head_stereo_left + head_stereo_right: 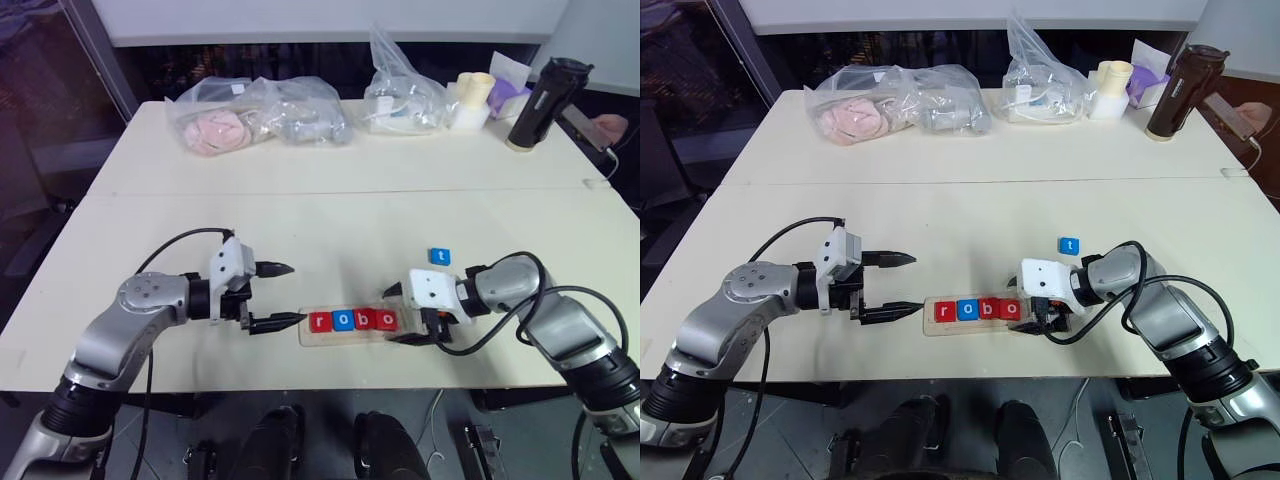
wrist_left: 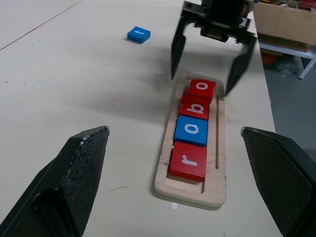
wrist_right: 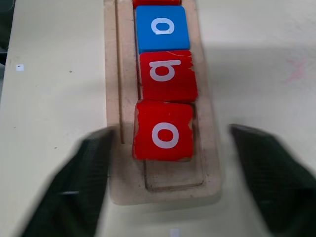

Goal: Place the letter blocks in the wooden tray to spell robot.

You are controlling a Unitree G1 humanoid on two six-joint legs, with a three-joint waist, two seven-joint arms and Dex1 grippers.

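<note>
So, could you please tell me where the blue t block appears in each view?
Left eye: blue t block on the table beyond the right gripper.
Right eye: same place.
Left wrist: far side, near top.
Right wrist: not in it.
Shared landmark: wooden tray.

Silver-grey arms, black cables, white wrist housings, 2 black textured fingers [image 2: 74,177] each.

right gripper [image 3: 168,163] fingers blurred, bag [image 1: 258,112] contents unclear

A pale cream table [image 1: 330,190] filled the scene. Dark windows [image 1: 60,90] stood behind its left side. Beyond it ran a white wall [image 1: 330,18].
</note>
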